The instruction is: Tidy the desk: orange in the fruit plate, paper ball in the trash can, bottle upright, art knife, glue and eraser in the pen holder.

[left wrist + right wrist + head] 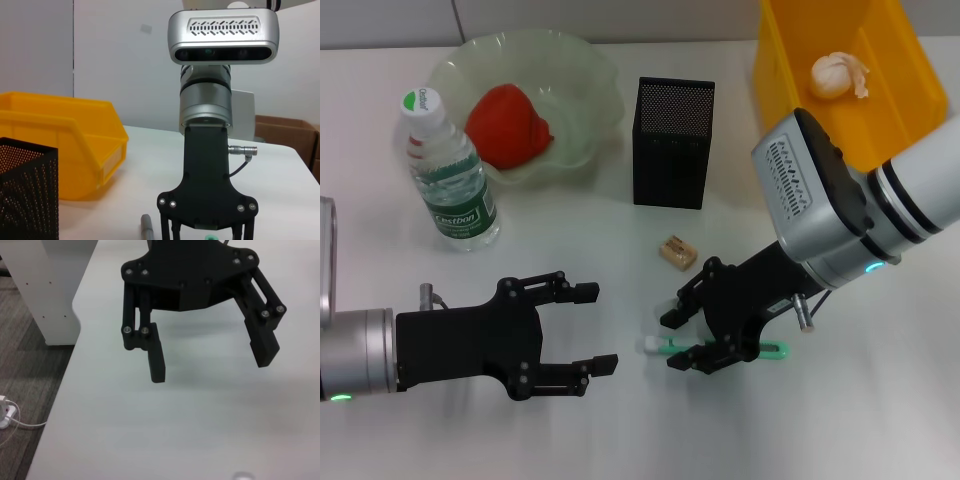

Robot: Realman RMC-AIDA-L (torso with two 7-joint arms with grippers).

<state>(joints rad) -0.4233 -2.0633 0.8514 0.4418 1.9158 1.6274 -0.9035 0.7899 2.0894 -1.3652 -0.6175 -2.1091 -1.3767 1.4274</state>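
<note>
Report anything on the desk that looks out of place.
The art knife lies flat on the desk under the right claw. The eraser lies loose before the pen holder. The left claw hangs open nearby. Nothing looks spilled or damaged.

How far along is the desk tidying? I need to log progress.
Done: orange in the fruit plate, paper ball in the trash can, bottle upright. In hand: the right pincer is open over the art knife. Left: eraser and glue lie outside the pen holder. Left pincer is open, idle.
</note>
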